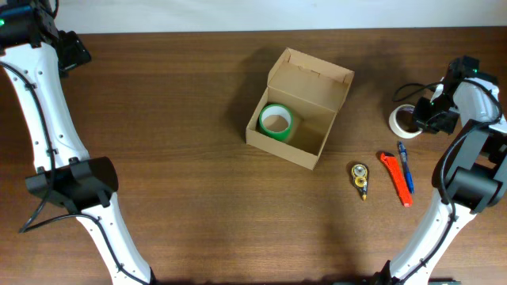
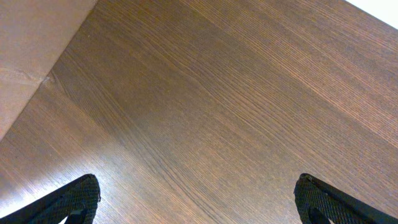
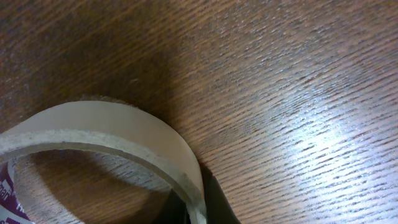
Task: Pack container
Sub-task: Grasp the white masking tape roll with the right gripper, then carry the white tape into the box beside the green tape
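Pinch on the white tape roll (image 3: 124,130): the right gripper (image 1: 416,119) clamps its wall, ready, I'd say, to carry it. The container (image 1: 317,83) sits open between both jaws, green roll (image 1: 276,121) inside, lid up for loading. The left gripper (image 2: 199,205) is spread wide, idle.

A dark brown wood-grain bench (image 1: 182,119) fills nearly the whole overhead view. Beyond the bench's far edge runs a pale strip (image 1: 238,14); whether it is wall or floor cannot be told. Light from above leaves a bright glare (image 3: 336,134) on the bench's grain in the right wrist view.
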### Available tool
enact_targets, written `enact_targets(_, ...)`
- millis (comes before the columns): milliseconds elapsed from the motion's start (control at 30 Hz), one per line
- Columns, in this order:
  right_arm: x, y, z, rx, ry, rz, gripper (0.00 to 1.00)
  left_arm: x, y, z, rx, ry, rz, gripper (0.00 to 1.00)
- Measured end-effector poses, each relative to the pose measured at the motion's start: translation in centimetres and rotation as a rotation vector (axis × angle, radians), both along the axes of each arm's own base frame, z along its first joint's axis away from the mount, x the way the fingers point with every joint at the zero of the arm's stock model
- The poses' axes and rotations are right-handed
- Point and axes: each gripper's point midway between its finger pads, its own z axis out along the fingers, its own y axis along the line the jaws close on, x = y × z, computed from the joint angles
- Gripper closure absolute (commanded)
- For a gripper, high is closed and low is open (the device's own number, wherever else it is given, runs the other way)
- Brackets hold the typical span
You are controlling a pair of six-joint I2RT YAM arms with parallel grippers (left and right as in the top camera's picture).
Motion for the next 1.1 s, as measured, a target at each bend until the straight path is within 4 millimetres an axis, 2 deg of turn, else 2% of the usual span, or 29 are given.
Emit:
enact_targets(267,-0.7,0.7,0.1,0.035,0.031,0.001,0.97,0.0,0.0,0.0,0.000,0.000,0.000,0.00)
enact_targets(400,-0.7,1.5,1.3,0.080,0.044,0.010,0.97,0.0,0.0,0.0,0.000,0.000,0.000,0.00)
enact_targets(467,0.0,1.6,2.8,0.086,0.026,0.024,0.97,0.0,0.0,0.0,0.000,0.000,0.000,0.00)
enact_targets(533,1.3,1.8,5.4,0.082,-0.020,0.052,0.96,0.0,0.0,0.0,0.000,0.000,0.000,0.00)
enact_targets(600,2.6,2.3,8.6,0.073,-0.067,0.083,0.96,0.0,0.0,0.0,-0.001,0.000,-0.001,0.00)
enact_targets(700,4.5,4.2,14.8,0.036,-0.172,0.167,0.96,0.0,0.0,0.0,0.000,0.000,0.000,0.00)
enact_targets(767,5.4,6.7,19.8,0.003,-0.259,0.241,0.96,0.0,0.0,0.0,-0.001,-0.001,0.000,0.00)
enact_targets(833,5.9,9.6,23.9,-0.027,-0.350,0.316,0.96,0.0,0.0,0.0,0.000,0.000,0.000,0.00)
enact_targets(933,5.8,16.8,30.7,-0.061,-0.520,0.486,0.96,0.0,0.0,0.0,0.000,0.000,0.000,0.00)
enact_targets(1000,4.8,22.4,33.7,-0.059,-0.601,0.620,0.96,0.0,0.0,0.0,0.000,0.000,0.000,0.00)
enact_targets(1033,4.2,24.8,34.3,-0.050,-0.620,0.680,0.96,0.0,0.0,0.0,0.000,0.000,0.000,0.00)
enact_targets(1067,3.4,28.2,34.7,-0.030,-0.632,0.764,0.96,0.0,0.0,0.0,0.000,0.000,0.000,0.00)
enact_targets(1100,2.9,30.2,34.6,-0.019,-0.631,0.818,0.96,0.0,0.0,0.0,0.000,0.000,0.000,0.00)
